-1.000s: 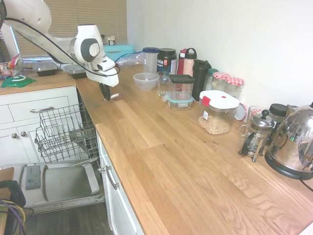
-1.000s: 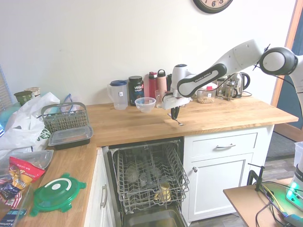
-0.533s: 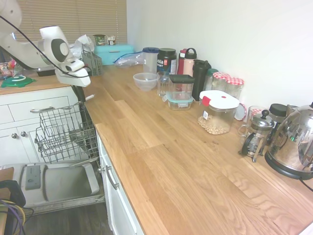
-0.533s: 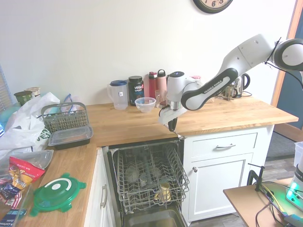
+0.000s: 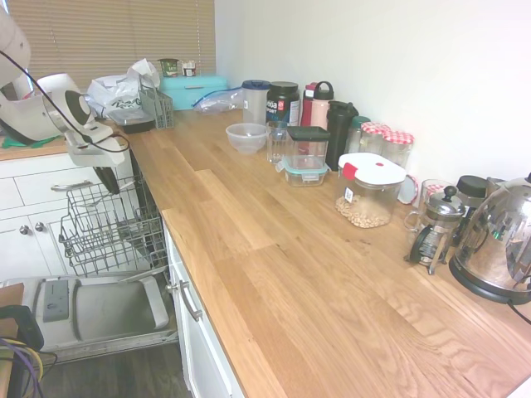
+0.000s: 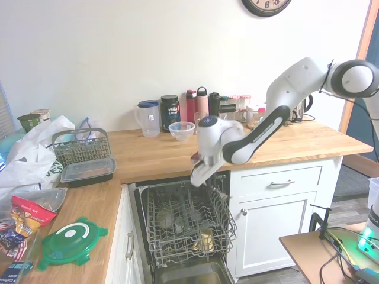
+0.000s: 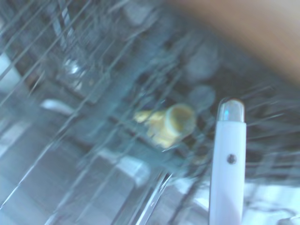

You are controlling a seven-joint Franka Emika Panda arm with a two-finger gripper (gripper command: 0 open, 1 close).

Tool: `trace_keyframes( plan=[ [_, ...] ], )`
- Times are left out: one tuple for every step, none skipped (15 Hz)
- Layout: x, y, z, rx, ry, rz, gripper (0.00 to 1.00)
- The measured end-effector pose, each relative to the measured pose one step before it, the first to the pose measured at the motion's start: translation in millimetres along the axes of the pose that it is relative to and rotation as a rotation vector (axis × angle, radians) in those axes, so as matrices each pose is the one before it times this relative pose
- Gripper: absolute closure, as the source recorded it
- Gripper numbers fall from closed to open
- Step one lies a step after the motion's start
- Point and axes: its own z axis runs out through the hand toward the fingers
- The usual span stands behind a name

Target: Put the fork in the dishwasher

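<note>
My fingers (image 5: 106, 177) hang just off the front edge of the tabletop (image 5: 274, 249), over the open dishwasher (image 6: 155, 236). In the first exterior view that puts me at about nine o'clock from the clear bowl (image 5: 247, 137), well apart from it. Below me stands the grey wire rack (image 5: 108, 228), pulled out over the dropped door (image 5: 99, 311).

The fork (image 7: 228, 164) shows in my wrist view as a pale, slim handle with a small dark rivet, rising straight up toward twelve o'clock from the bottom edge, sharp against the blurred rack wires behind it. It probably sits in my grasp, but the exterior views show that spot too small and dark. So I cannot tell whether my fingers are pressed on it or spread.

A yellow cup (image 6: 205, 239) lies in the rack, at roughly six o'clock from my hand in the second exterior view. In the wrist view it sits at about nine o'clock from the fork's rounded tip. On the tabletop, jars and bottles (image 5: 315, 108) line the wall, at about three o'clock from the bowl.
</note>
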Motion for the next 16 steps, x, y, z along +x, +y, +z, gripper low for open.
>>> trace_keyframes(
  plan=[
    [-19.02, -15.58, 6.23, -0.01503, 0.00064, -0.02078, 1.00],
    [-13.60, -14.34, 6.71, -0.01172, 0.00442, -0.01543, 1.00],
    [-5.16, -10.97, 9.34, -0.01199, 0.00468, -0.00311, 1.00],
    [3.89, -6.79, 14.39, -0.01803, 0.00059, 0.01053, 1.00],
    [10.56, -4.17, 17.73, -0.02213, -0.00500, 0.01448, 1.00],
    [14.55, -3.48, 20.78, -0.02167, -0.00595, 0.01296, 1.00],
    [14.30, -3.52, 23.67, -0.02155, -0.00991, 0.00891, 1.00],
    [9.04, -4.11, 21.25, -0.01657, -0.01086, 0.00542, 1.00],
    [3.33, -4.75, 19.19, -0.01521, -0.01414, 0.00047, 1.00],
    [1.85, -4.01, 15.28, -0.02180, -0.00292, -0.00145, 1.00],
    [1.80, -4.14, 9.40, -0.01610, -0.00090, -0.00071, 1.00],
    [2.25, -2.53, 2.87, -0.01141, -0.00418, 0.00183, 1.00],
    [3.03, -2.64, -1.86, -0.00132, -0.00150, 0.00004, 1.00],
    [0.98, -3.01, -5.58, 0.00422, -0.00920, 0.00271, 0.00],
    [0.00, -2.19, -6.09, 0.00370, -0.00744, -0.00208, 0.00],
    [-0.29, -2.01, -5.29, 0.00497, -0.00304, -0.00359, 0.00]
  ],
)
